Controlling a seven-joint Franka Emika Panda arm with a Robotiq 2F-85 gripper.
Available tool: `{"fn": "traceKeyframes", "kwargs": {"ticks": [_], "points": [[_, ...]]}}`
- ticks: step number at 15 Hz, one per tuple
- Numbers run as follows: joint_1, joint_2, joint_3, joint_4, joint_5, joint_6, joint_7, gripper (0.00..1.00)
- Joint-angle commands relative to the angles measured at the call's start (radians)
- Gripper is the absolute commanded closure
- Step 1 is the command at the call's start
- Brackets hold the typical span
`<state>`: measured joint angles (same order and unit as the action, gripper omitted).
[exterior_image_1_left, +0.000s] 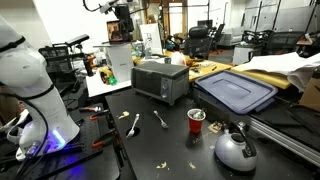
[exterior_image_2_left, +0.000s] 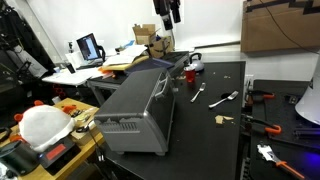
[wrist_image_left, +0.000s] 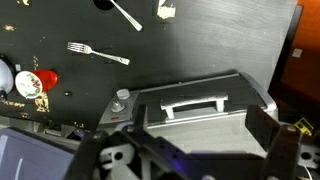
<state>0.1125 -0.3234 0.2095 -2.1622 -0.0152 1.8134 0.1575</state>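
Note:
My gripper (wrist_image_left: 200, 132) is open and empty. It hangs high above a silver toaster oven (wrist_image_left: 200, 100), whose door handle (wrist_image_left: 195, 103) lies between the two fingers in the wrist view. In both exterior views the gripper (exterior_image_1_left: 122, 16) (exterior_image_2_left: 172, 12) is near the top of the picture, well above the oven (exterior_image_1_left: 160, 79) (exterior_image_2_left: 140, 105) on the black table. Nothing touches the fingers.
A fork (wrist_image_left: 98, 52) (exterior_image_1_left: 160, 119), a spoon (wrist_image_left: 120, 11) (exterior_image_1_left: 134, 124), a red patterned cup (wrist_image_left: 30, 82) (exterior_image_1_left: 196, 120) and a metal kettle (exterior_image_1_left: 235, 148) (exterior_image_2_left: 193, 63) lie on the table (exterior_image_1_left: 170, 150). A blue bin lid (exterior_image_1_left: 235, 90) sits behind. Crumbs are scattered about. Clamps lie at the table edge (exterior_image_2_left: 262, 125).

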Motion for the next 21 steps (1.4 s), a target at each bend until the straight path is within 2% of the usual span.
{"fn": "traceKeyframes", "kwargs": {"ticks": [1, 8, 14, 17, 21], "points": [[-0.004, 0.051, -0.042, -0.017, 0.002, 0.047, -0.034, 0.0], [-0.027, 0.149, -0.108, -0.041, 0.002, 0.104, -0.065, 0.0], [-0.048, 0.24, -0.136, -0.068, -0.036, 0.18, -0.079, 0.0], [-0.051, 0.294, -0.137, -0.079, -0.078, 0.232, -0.084, 0.0], [-0.048, 0.356, -0.138, -0.08, -0.205, 0.27, -0.079, 0.0]]}}
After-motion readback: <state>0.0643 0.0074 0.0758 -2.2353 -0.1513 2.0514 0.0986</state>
